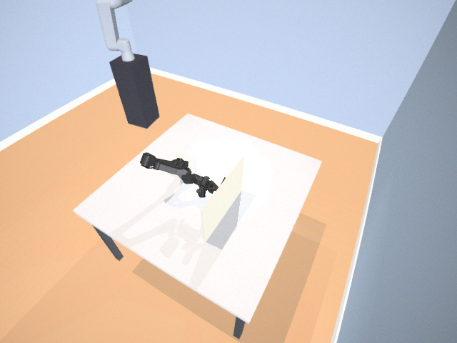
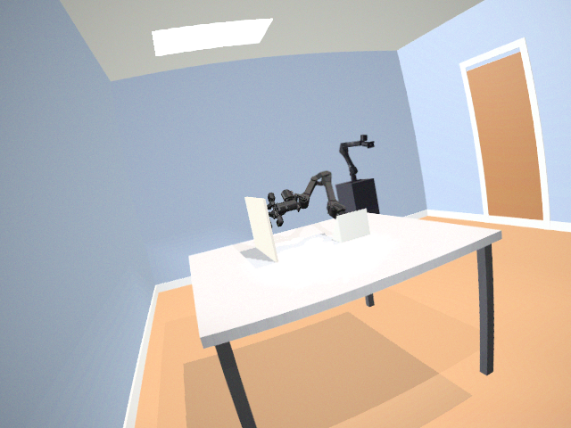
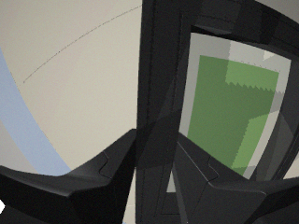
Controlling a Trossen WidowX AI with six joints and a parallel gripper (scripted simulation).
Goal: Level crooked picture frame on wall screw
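Note:
The dark picture frame (image 3: 161,61) is on the near face of the upright cream panel (image 1: 224,201) (image 2: 260,226) (image 3: 84,93). In the wrist view its green picture (image 3: 229,107) with a pale border lies right of the thick side bar. That bar runs nearly upright and the top bar slopes down to the right, but whether the frame is level I cannot tell. My gripper (image 3: 154,136) (image 1: 217,189) is shut on that side bar, one finger on each side. The screw and notched strip are hidden. In the top view the panel mostly hides the frame.
The panel stands on the white table (image 1: 147,206) (image 2: 322,294). A small pale upright board (image 2: 354,226) stands near my arm's base. Another arm (image 1: 108,27) (image 2: 348,159) is on a dark pedestal (image 1: 134,90) (image 2: 364,195) beyond the table.

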